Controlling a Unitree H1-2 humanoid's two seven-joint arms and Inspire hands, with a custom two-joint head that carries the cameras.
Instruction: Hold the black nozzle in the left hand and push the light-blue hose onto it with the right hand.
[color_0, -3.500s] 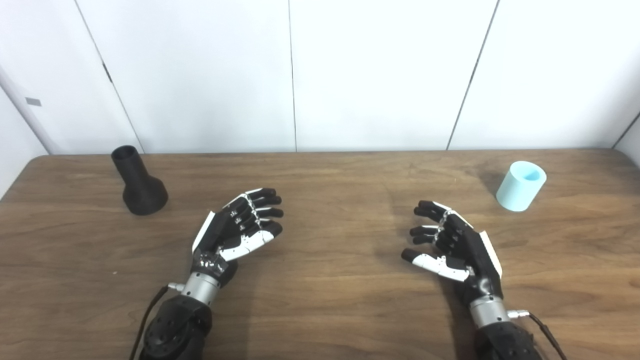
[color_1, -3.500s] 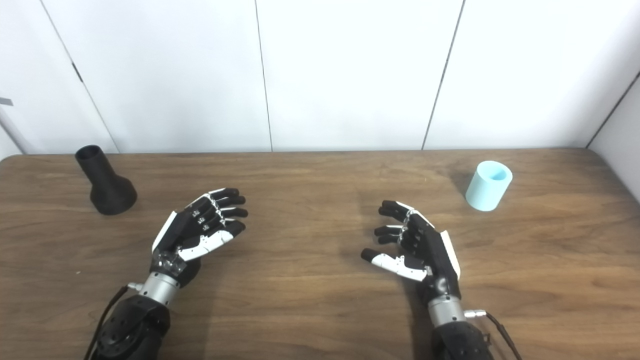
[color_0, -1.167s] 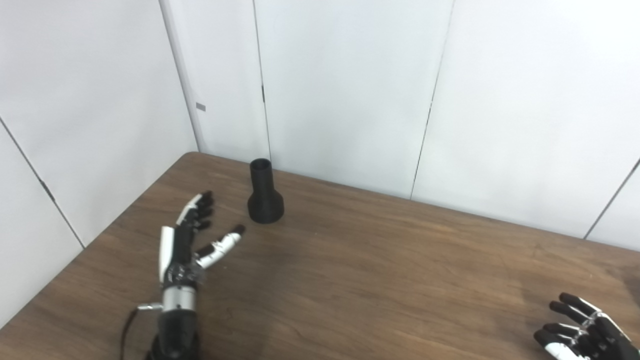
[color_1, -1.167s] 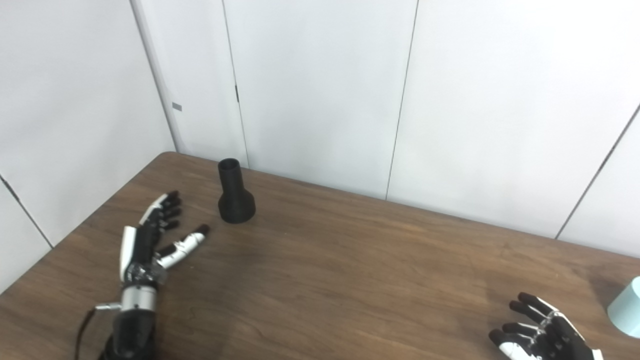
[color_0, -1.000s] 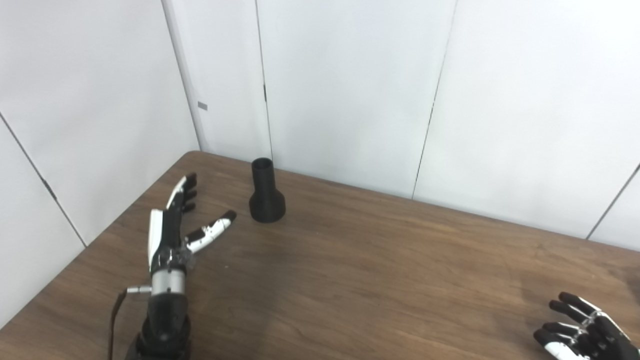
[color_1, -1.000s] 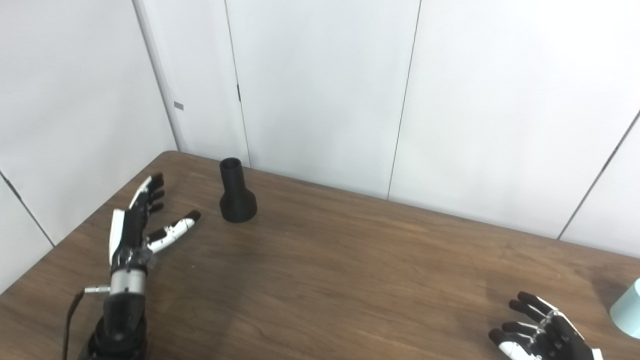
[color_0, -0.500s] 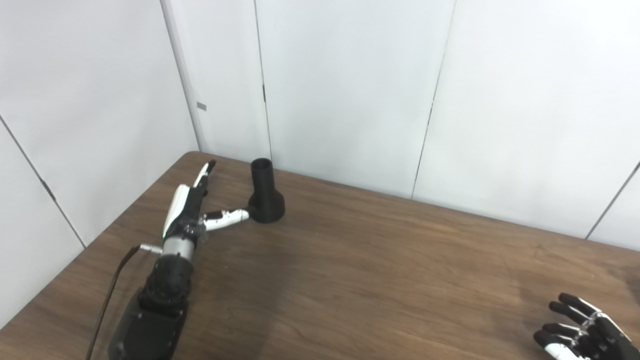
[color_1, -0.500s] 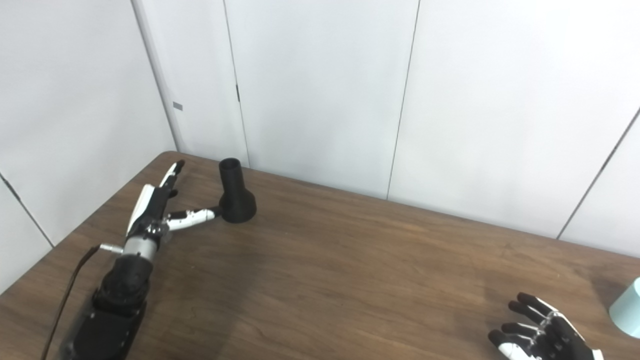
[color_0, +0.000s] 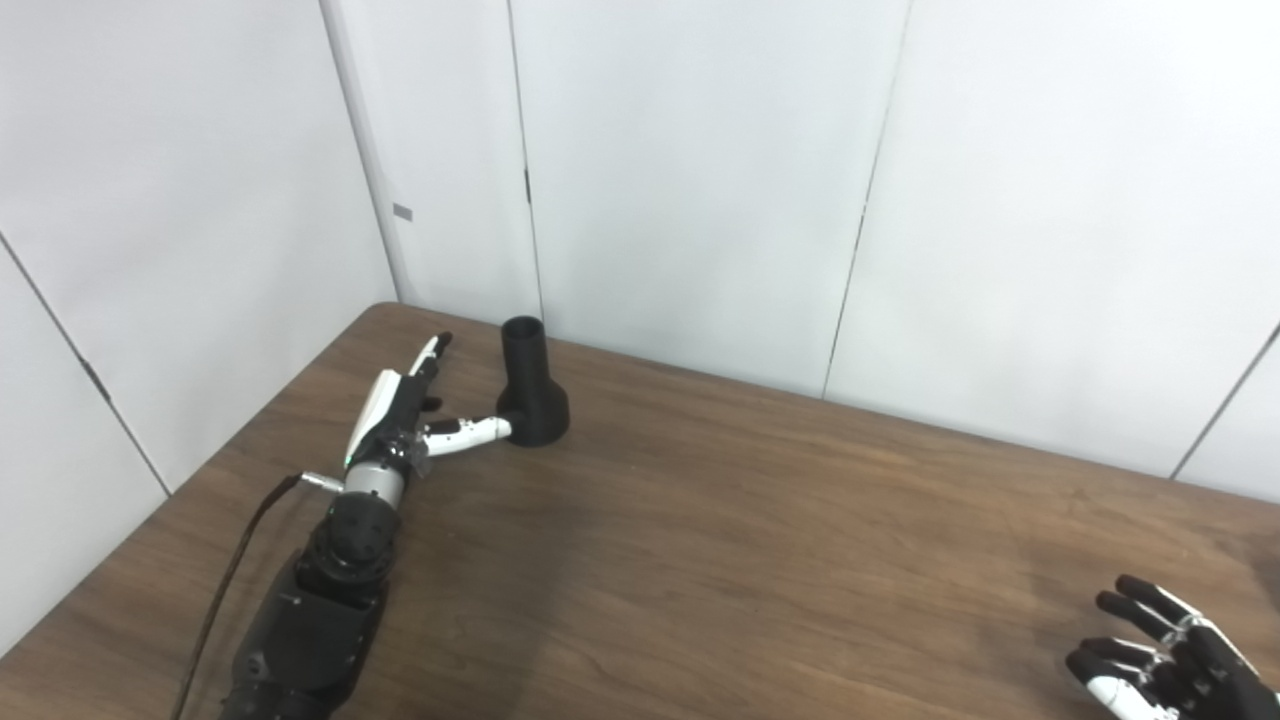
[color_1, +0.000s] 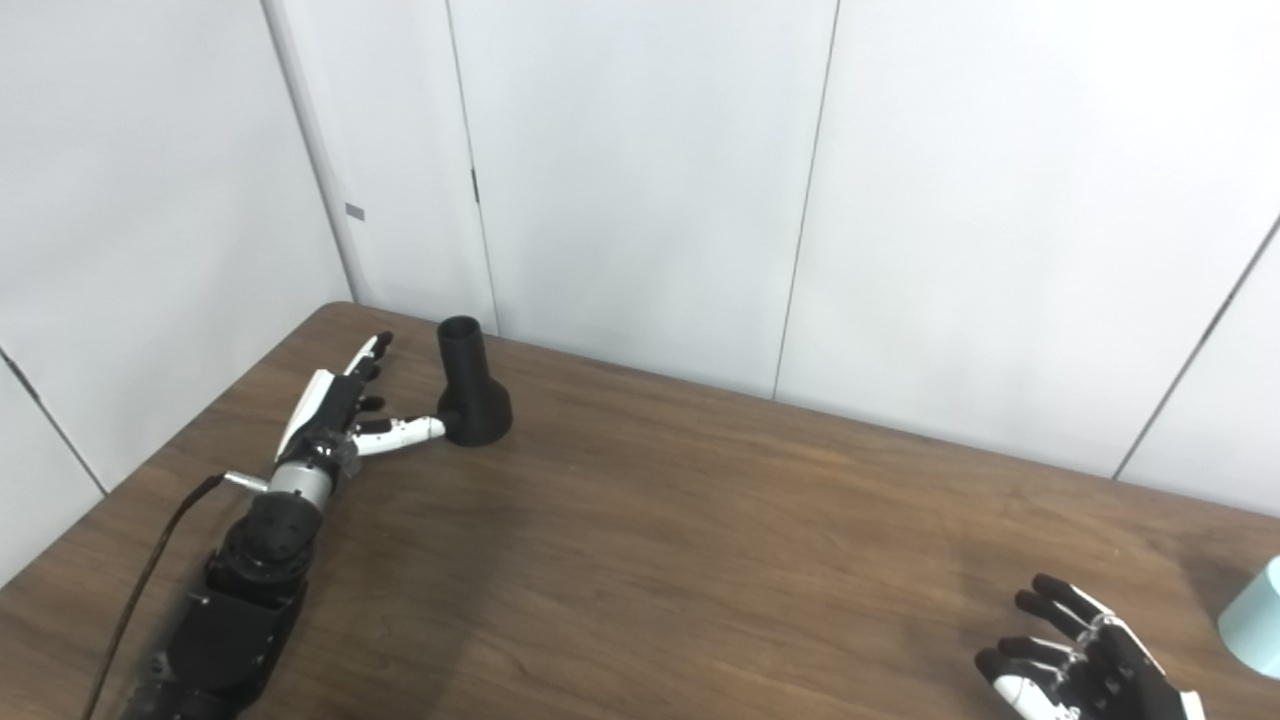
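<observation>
Nozzle (color_0: 532, 392) first: it stands upright on its wide base near the far left corner of the table (color_0: 720, 540), just before the white wall (color_0: 690, 170). To its left, the left hand (color_0: 405, 415) lies low with fingers spread and straight along the nozzle's left side, thumb tip reaching the base; it grips nothing yet. Further right the wood is bare. At the right edge, the right hand (color_1: 1085, 665) waits near the bottom, fingers apart and lightly curled, empty, with the hose (color_1: 1255, 620) just beside it, half out of frame. My worry is that the thumb may nudge the base and tip or slide the nozzle before the fingers wrap the narrow neck.
</observation>
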